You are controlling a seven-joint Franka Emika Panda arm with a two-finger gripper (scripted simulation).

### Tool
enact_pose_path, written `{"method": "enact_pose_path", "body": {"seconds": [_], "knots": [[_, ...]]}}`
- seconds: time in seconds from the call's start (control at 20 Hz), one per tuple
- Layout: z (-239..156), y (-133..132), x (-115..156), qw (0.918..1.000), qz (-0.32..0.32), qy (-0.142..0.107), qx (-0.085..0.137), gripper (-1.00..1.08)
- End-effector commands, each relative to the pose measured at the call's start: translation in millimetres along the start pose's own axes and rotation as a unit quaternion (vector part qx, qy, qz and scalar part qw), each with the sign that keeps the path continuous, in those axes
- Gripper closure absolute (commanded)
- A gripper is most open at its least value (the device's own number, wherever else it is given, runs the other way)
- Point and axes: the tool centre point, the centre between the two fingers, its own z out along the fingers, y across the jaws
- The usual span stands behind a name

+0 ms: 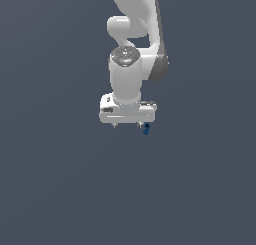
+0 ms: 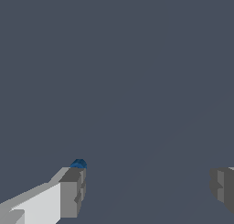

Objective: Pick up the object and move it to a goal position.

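I am seeing no containers anywhere — only a plain dark grey ground. In the exterior view the white arm (image 1: 131, 64) is pointing straight down, its gripper (image 1: 128, 124) standing with fingers spread wide and holding nothing. The object (image 1: 146, 129), a tiny dark-blue lump, is sitting just beside the finger at the gripper's 3 o'clock, its long axis running roughly 12 to 6. In the wrist view one finger (image 2: 73, 191) is hiding most of it; whether they touch I cannot tell.
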Motion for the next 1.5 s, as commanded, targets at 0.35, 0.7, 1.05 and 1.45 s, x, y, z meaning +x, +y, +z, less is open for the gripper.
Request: {"method": "enact_pose_path", "body": {"seconds": [0.35,0.7,1.05,1.45], "knots": [[15,2,-12,0.9996,-0.011,-0.025,0.000,-0.92],[17,1,-13,0.9996,-0.013,-0.025,-0.001,-0.92],[34,-24,-25,0.9983,-0.053,-0.021,-0.004,-0.92],[66,-74,-55,0.9908,-0.135,-0.012,-0.007,-0.92]]}}
